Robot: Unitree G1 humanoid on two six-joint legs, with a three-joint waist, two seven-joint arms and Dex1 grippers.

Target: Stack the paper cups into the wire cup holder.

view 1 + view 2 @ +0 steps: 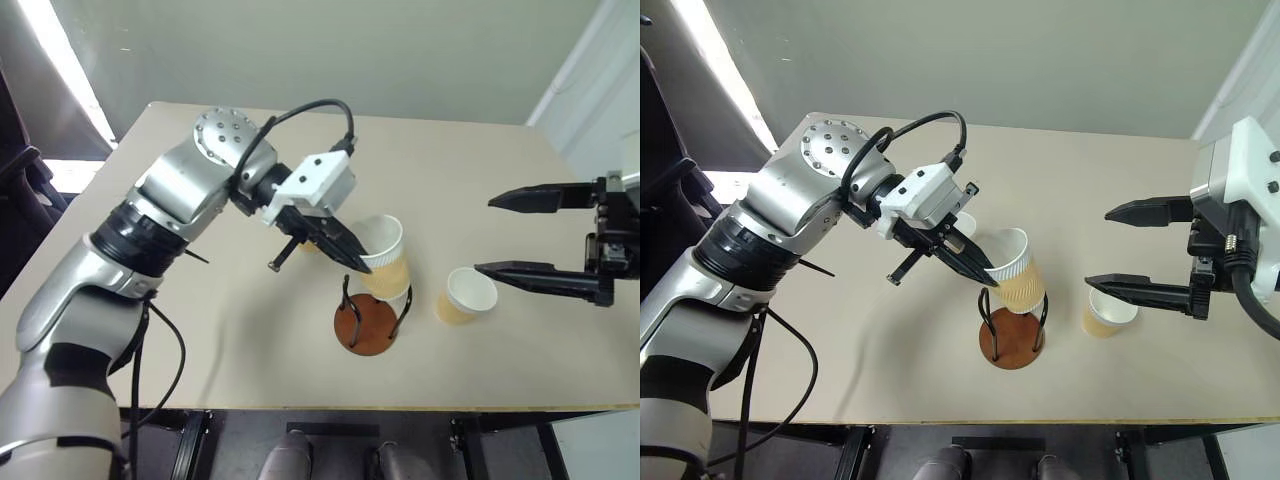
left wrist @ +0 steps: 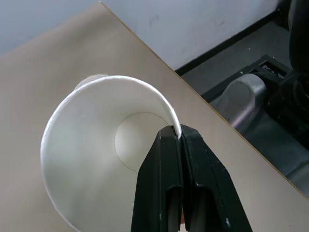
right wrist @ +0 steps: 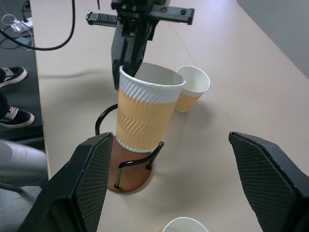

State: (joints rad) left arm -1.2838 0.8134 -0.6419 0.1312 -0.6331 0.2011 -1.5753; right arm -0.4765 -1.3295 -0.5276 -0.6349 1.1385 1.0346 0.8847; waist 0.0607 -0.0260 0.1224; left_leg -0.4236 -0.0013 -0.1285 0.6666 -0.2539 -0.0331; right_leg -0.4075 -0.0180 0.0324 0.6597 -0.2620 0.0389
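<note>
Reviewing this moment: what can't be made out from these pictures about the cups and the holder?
- Third paper cup: behind the held cup in the eye views, where the left gripper and the cup hide most of it.
- Whether the held cup's base rests on the wire cup holder disc: the cup itself covers it.
- Cup near the right gripper: its rim is cut off by the right wrist view's edge.

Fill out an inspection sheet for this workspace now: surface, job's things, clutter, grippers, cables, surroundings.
Surface: beige table, bare around the job's things.
Job's things: held cup tilted over the wire cup holder; second cup upright beside it; third cup upright beyond.
Clutter: nothing seen.
Grippers: left gripper pinches the held cup's rim; right gripper open, holding nothing.
Cables: black cable loops over the left wrist.
Surroundings: pale wall; dark floor.
</note>
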